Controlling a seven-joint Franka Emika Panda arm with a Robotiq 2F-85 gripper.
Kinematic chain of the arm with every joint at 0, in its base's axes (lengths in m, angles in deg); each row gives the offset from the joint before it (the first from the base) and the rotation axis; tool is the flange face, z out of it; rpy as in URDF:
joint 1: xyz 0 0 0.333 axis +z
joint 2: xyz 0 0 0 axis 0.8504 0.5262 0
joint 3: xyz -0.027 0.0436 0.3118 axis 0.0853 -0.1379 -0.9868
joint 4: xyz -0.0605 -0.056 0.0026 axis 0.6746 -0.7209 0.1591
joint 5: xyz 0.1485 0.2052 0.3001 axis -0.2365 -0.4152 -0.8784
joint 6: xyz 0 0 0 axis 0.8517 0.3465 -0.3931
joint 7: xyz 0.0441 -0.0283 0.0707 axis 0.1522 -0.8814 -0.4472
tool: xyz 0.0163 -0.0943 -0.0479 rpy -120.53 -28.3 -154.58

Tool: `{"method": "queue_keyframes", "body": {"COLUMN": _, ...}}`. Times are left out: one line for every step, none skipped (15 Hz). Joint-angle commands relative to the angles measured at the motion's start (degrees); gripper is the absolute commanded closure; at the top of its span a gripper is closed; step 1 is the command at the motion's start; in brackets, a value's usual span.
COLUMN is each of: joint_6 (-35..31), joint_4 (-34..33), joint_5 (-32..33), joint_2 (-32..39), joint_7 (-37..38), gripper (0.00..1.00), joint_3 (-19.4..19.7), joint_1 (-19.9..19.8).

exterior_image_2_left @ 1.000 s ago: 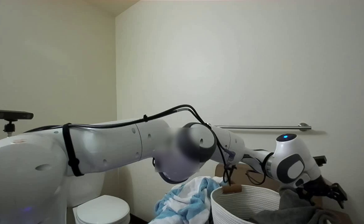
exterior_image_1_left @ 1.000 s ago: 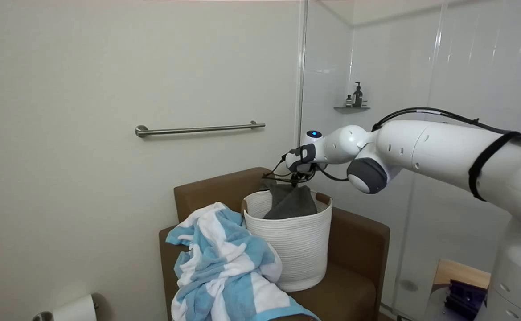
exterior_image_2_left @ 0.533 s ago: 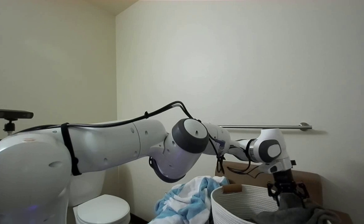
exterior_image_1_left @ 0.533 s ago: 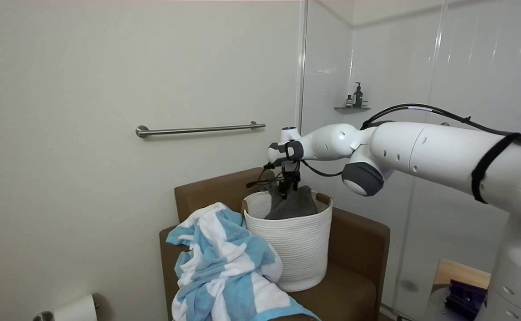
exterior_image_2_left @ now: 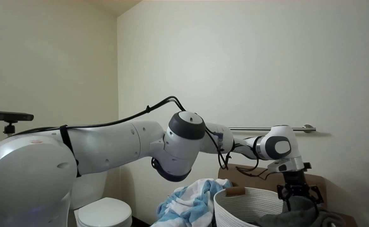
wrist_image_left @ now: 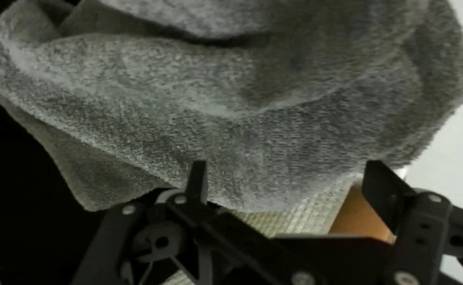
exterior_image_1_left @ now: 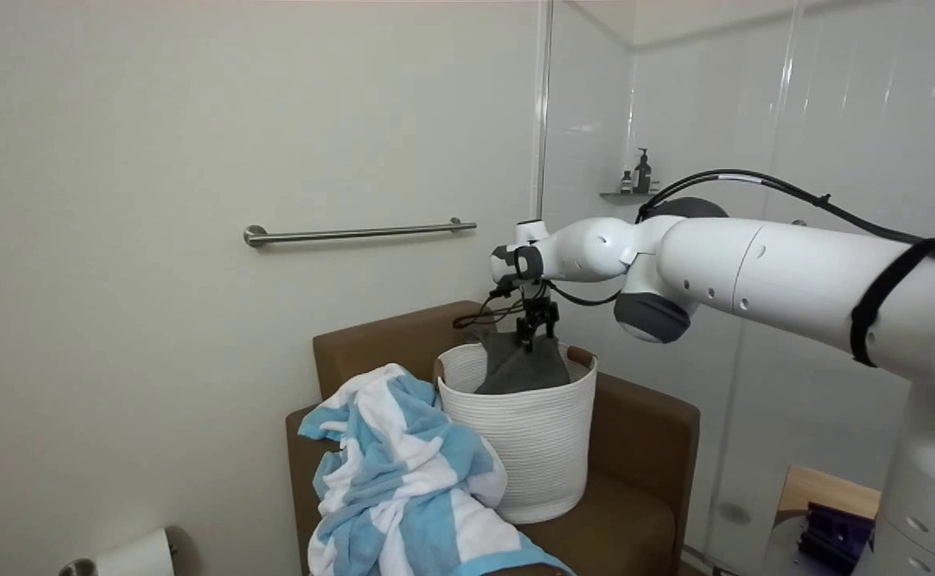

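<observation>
Pale walls (exterior_image_1_left: 131,144) fill the upper part of both exterior views. In an exterior view, a metal bar (exterior_image_1_left: 359,234) hangs left of centre, dark bottles (exterior_image_1_left: 642,174) stand on a corner shelf (exterior_image_1_left: 623,198) right of centre, and a brown armchair (exterior_image_1_left: 647,424) stands at the lower middle. On it is a white woven basket (exterior_image_1_left: 527,456), with a blue-and-white striped towel (exterior_image_1_left: 403,480) heaped just beside it, lower left of centre. Your grey towel (exterior_image_1_left: 519,372) lies in the mouth of the basket, part of it bunched up above the rim. You have the gripper (wrist_image_left: 286,172) pointing down over that towel, its fingers (wrist_image_left: 197,180) spread wide in the lower half of the wrist view. In an exterior view, at the lower right, a fold of the cloth rises between them (you can't tell whether either finger presses on it). Your arm (exterior_image_2_left: 105,142) reaches in there from the left edge, with a white toilet (exterior_image_2_left: 104,212) below it in the frame.
</observation>
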Motion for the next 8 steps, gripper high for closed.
{"method": "queue_keyframes", "body": {"joint_6": -4.26, "joint_4": 10.58, "joint_5": -13.73, "joint_2": -1.03, "joint_7": -0.01, "gripper": 0.00, "joint_3": 6.95, "joint_1": 4.63}}
{"method": "queue_keyframes", "body": {"joint_6": -4.36, "joint_4": 11.85, "joint_5": -17.23, "joint_2": -0.49, "joint_7": -0.01, "gripper": 0.00, "joint_3": 8.43, "joint_1": 5.14}}
{"method": "queue_keyframes", "body": {"joint_6": -4.59, "joint_4": 13.66, "joint_5": -20.42, "joint_2": 0.01, "joint_7": -0.01, "gripper": 0.00, "joint_3": 10.08, "joint_1": 6.02}}
{"method": "queue_keyframes", "body": {"joint_6": -4.52, "joint_4": 14.34, "joint_5": -22.80, "joint_2": 0.73, "joint_7": -0.01, "gripper": 0.00, "joint_3": 11.27, "joint_1": 6.29}}
{"method": "queue_keyframes", "body": {"joint_6": -4.42, "joint_4": 14.66, "joint_5": -24.82, "joint_2": 1.39, "joint_7": -0.01, "gripper": 0.00, "joint_3": 12.19, "joint_1": 6.39}}
{"method": "queue_keyframes", "body": {"joint_6": -5.57, "joint_4": 16.81, "joint_5": -25.25, "joint_2": 0.66, "joint_7": -0.01, "gripper": 0.00, "joint_3": 11.20, "joint_1": 7.12}}
{"method": "queue_keyframes", "body": {"joint_6": -6.52, "joint_4": 18.46, "joint_5": -26.96, "joint_2": 0.84, "joint_7": -0.01, "gripper": 0.00, "joint_3": 11.41, "joint_1": 7.78}}
{"method": "queue_keyframes", "body": {"joint_6": -8.91, "joint_4": 22.32, "joint_5": -29.74, "joint_2": 0.85, "joint_7": -0.01, "gripper": 0.00, "joint_3": 11.97, "joint_1": 9.57}}
